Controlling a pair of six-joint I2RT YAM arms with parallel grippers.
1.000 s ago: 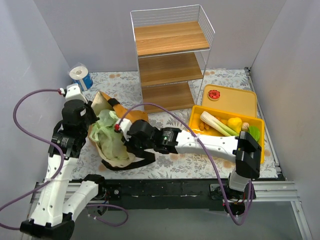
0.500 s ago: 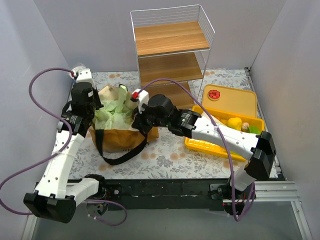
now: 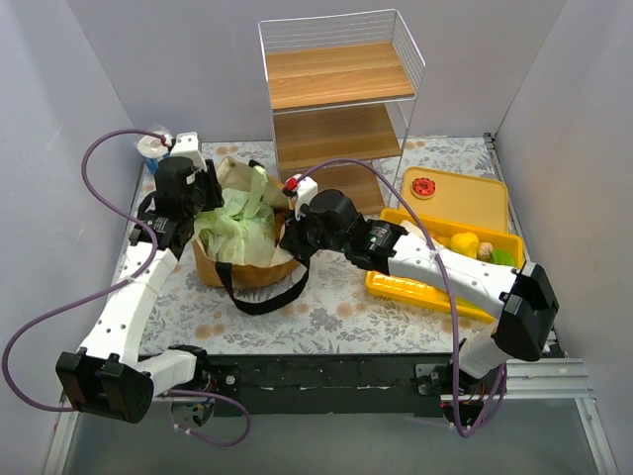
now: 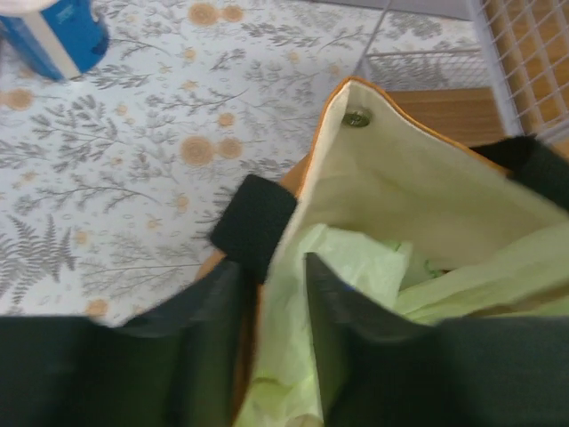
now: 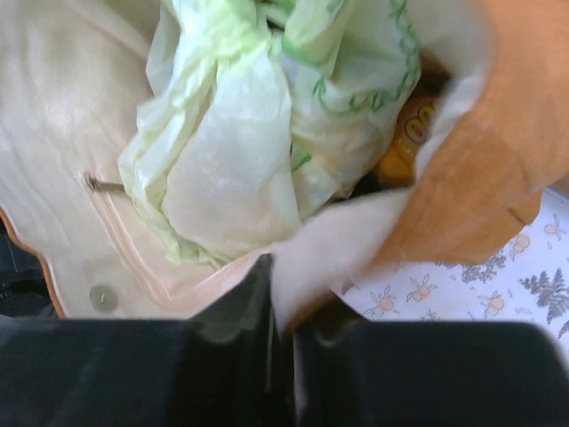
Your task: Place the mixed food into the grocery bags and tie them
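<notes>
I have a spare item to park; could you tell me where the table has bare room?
Free: floral cloth between the brown fabric bag and the near edge; also behind the yellow plastic lid. Crowded: between bag and yellow plastic tray.

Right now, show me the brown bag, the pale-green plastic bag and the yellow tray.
brown bag (image 3: 247, 274), top external view, on its outer front wall.
pale-green plastic bag (image 3: 235, 223), top external view, on the crumpled plastic inside the brown bag.
yellow tray (image 3: 394, 285), top external view, on its near left rim.

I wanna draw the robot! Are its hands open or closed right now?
Left gripper: slightly open, around the rim of the brown bag.
Right gripper: closed on the brown bag.
</notes>
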